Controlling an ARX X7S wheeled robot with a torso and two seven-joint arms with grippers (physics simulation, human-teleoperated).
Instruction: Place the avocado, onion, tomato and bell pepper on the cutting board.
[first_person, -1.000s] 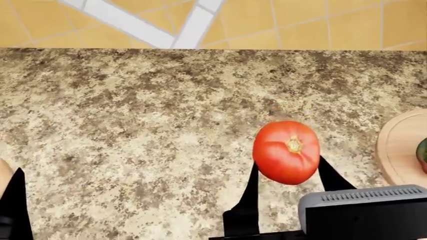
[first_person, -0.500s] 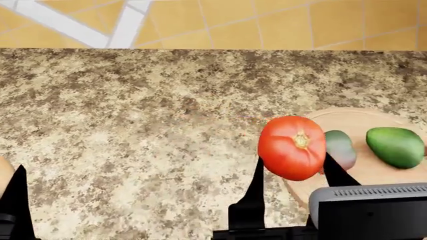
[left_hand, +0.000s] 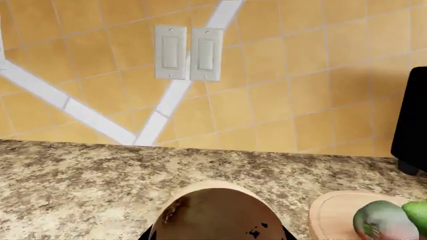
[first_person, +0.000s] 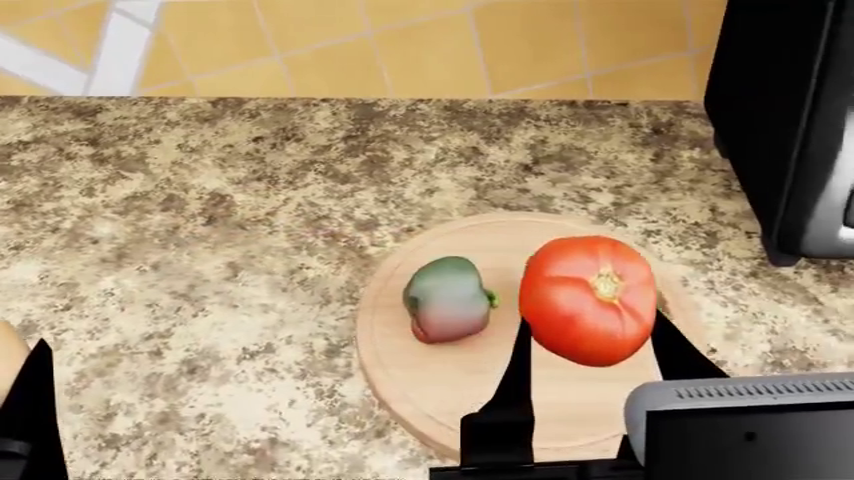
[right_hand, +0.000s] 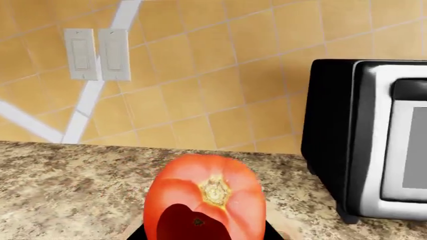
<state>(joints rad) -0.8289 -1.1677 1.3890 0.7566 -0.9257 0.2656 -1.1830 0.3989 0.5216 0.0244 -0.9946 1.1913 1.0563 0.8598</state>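
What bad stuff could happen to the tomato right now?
The right claw holds the tomato over the cutting board. It is round, so it might roll off once released. The bell pepper lies close beside it and could get bumped. The black appliance stands near, so a wide swing might hit it.

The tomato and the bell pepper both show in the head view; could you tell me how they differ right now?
The tomato is solid bright red and smooth; the bell pepper is mottled grey-green and pinkish-red and lumpy. The tomato looks larger in this view. The tomato is held between the right gripper fingers; the bell pepper lies free on the cutting board. Both are over the board.
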